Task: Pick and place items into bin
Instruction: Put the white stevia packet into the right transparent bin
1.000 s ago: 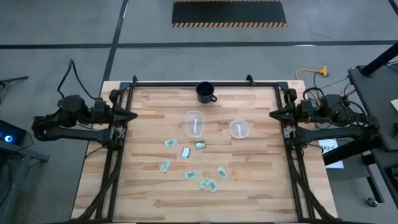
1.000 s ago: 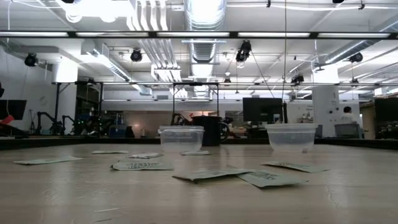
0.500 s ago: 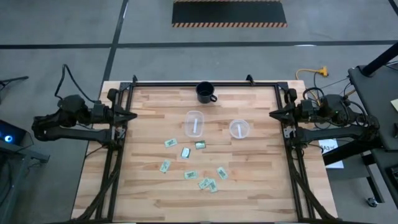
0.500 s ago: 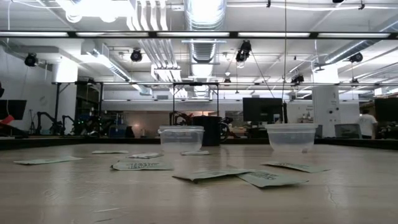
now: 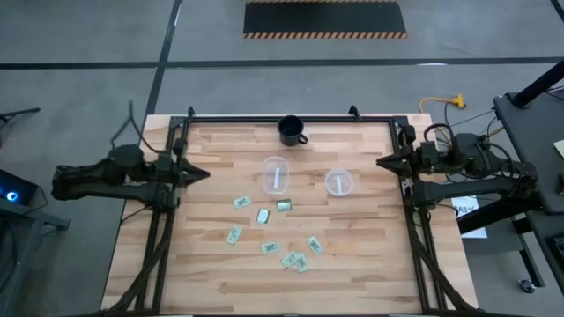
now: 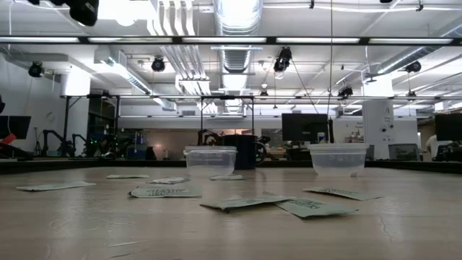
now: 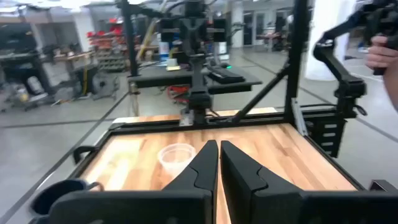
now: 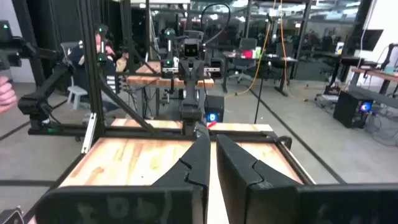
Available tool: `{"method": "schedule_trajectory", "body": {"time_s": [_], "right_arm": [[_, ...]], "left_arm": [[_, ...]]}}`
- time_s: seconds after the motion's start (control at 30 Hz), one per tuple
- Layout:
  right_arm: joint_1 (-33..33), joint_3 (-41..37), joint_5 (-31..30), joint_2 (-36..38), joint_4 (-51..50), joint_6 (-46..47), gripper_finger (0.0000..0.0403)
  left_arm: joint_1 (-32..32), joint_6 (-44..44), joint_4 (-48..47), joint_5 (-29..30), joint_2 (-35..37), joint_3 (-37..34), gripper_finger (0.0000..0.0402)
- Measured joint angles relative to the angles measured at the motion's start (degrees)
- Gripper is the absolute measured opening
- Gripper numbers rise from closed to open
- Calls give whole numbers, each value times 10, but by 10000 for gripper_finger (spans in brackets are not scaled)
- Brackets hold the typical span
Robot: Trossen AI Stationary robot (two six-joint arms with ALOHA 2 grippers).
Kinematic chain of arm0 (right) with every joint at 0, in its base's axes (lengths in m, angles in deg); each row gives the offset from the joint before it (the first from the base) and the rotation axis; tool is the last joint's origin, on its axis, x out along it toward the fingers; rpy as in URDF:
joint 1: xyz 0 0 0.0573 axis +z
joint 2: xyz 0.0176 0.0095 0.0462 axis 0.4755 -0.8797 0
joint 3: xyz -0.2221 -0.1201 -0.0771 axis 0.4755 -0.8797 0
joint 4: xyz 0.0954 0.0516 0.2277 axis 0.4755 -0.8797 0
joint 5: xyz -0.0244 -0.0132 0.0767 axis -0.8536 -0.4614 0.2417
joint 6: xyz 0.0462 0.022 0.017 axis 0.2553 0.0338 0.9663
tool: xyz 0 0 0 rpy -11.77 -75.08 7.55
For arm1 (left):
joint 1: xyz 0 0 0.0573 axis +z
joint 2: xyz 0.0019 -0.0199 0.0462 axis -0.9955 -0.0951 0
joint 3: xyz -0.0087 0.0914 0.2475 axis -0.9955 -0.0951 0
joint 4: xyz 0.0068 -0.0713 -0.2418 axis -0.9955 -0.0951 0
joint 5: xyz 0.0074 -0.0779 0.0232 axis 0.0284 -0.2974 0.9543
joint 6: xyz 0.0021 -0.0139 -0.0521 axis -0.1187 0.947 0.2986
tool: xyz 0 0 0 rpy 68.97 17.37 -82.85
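Several small pale green and white packets lie flat and scattered on the wooden table, between its middle and its near edge; the low view shows them edge-on. Behind them stand two clear plastic tubs, one oblong and one round; which of them is the bin I cannot tell. My left gripper hangs shut over the table's left edge, pointing level toward the right. My right gripper hangs shut over the right edge, pointing left. Both are far from the packets and hold nothing.
A dark mug stands at the far edge, behind the tubs. Black frame rails run along the table's left, right and far sides. A person's hand shows beyond the table in the left wrist view.
My left gripper has come down and moved a little toward the table's right, out over the left edge, staying shut and level. The packets and tubs lie as before.
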Motion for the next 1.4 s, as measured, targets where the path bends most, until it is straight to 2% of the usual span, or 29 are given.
{"method": "schedule_trajectory", "body": {"time_s": [0.2,0.4,0.63,0.8,1.4], "right_arm": [[0,0,0,-34,0,14,18],[0,0,0,-62,3,6,18],[0,0,0,-91,29,6,18],[0,1,-1,-111,56,7,18],[0,63,0,-166,42,5,18]], "left_arm": [[0,-15,84,-11,39,-89,0],[0,4,91,-9,112,-135,0],[0,29,97,-38,201,-196,0],[0,29,108,-43,191,-212,0],[0,45,112,-45,184,-216,0]]}}
